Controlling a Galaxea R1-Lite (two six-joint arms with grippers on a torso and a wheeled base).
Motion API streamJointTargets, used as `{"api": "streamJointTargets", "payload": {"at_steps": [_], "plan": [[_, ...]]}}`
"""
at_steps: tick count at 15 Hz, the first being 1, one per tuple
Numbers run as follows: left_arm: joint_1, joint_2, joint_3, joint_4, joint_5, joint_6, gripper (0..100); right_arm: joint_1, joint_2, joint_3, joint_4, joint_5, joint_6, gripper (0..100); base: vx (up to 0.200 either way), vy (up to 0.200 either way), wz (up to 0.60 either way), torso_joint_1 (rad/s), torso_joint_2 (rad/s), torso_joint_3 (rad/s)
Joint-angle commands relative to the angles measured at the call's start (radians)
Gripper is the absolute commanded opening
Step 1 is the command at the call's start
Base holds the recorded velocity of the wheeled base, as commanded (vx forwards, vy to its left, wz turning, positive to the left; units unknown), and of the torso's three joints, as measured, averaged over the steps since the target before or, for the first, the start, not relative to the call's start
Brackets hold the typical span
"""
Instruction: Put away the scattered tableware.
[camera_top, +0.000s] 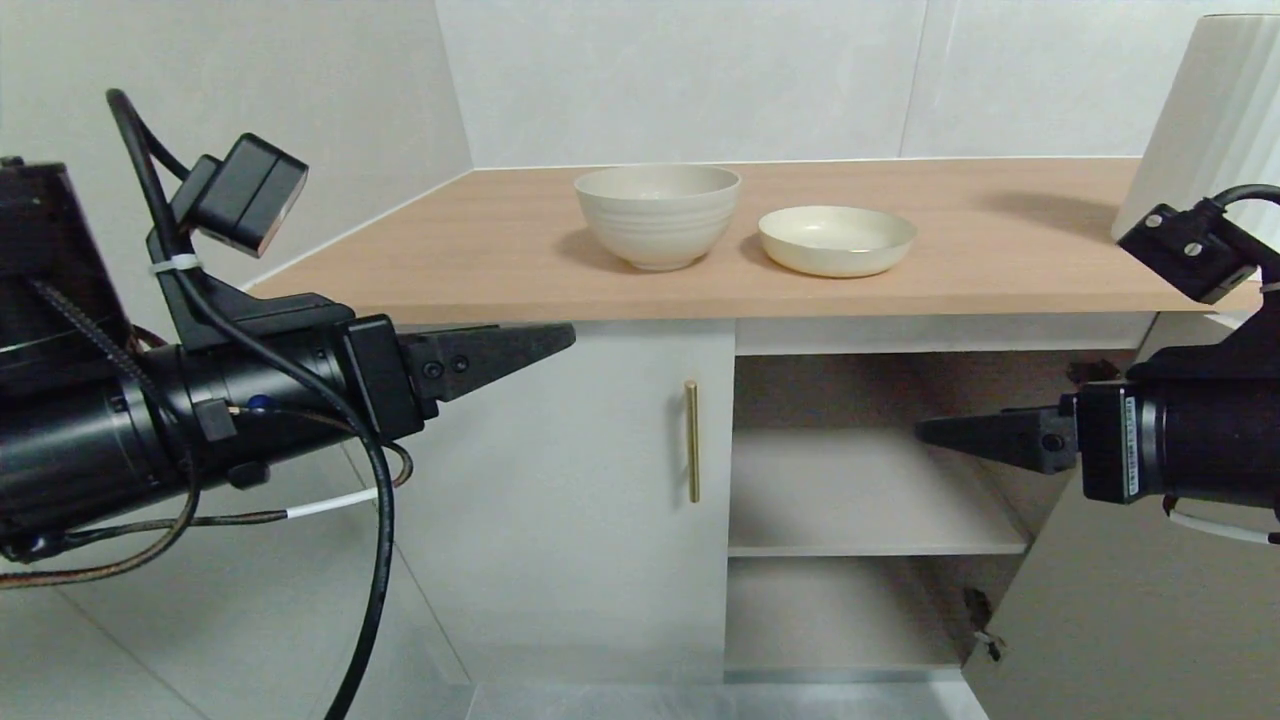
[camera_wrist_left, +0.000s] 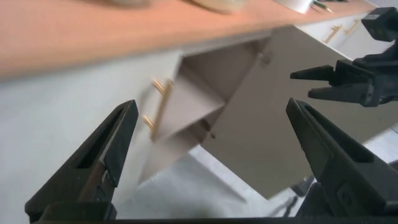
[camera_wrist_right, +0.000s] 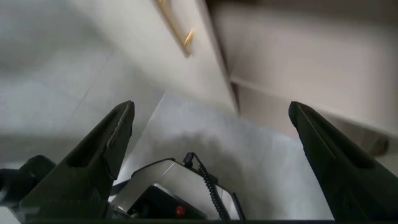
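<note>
A counter (camera_top: 480, 250) stands in a white corner. On it sit a deep bowl (camera_top: 657, 215) and a flat dish (camera_top: 836, 240), side by side. Below, the cupboard (camera_top: 580, 480) has one door (camera_top: 1100, 620) open — two shelves (camera_top: 860, 490) show. The left gripper (camera_wrist_left: 211, 106) and right gripper (camera_wrist_right: 211, 106) hang before it, fingers wide apart, holding nothing.

Level, tips toward each other: left claw (camera_top: 548, 345) and right claw (camera_top: 935, 432), jaws wide apart.

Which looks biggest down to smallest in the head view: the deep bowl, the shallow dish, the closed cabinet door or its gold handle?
1. closed cabinet door, by far
2. deep bowl
3. shallow dish, nearly as wide as the bowl but much lower
4. gold handle, long but very thin
</note>
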Motion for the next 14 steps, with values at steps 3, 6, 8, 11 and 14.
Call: {"api": "streamJointTargets", "payload": {"at_steps": [3, 6, 8, 11, 14], "plan": [[0.0, -0.011, 0.001, -0.004, 0.001, 0.0, 100, 0.0, -0.034, 0.008, -0.001, 0.001, -0.004, 100, 0.2, 0.0, 0.0, 0.002, 0.0, 0.002], [0.0, -0.039, -0.001, -0.001, 0.0, 0.0, 100, 0.002, -0.049, 0.024, 0.001, 0.004, -0.009, 100, 0.0, 0.0, 0.0, 0.0, 0.0, 0.0], [0.0, -0.043, -0.001, 0.001, -0.002, -0.002, 100, 0.005, -0.058, 0.027, -0.002, 0.015, -0.015, 100, 0.0, 0.0, 0.0, 0.0, 0.0, 0.0], [0.0, -0.042, -0.001, 0.001, -0.002, -0.002, 100, 0.005, -0.072, 0.028, 0.001, 0.032, -0.029, 100, 0.0, 0.0, 0.0, 0.0, 0.0, 0.0], [0.0, -0.04, -0.002, 0.001, -0.002, -0.003, 100, 0.006, -0.074, 0.028, 0.001, 0.032, -0.029, 100, 0.0, 0.0, 0.0, 0.0, 0.0, 0.0]]}}
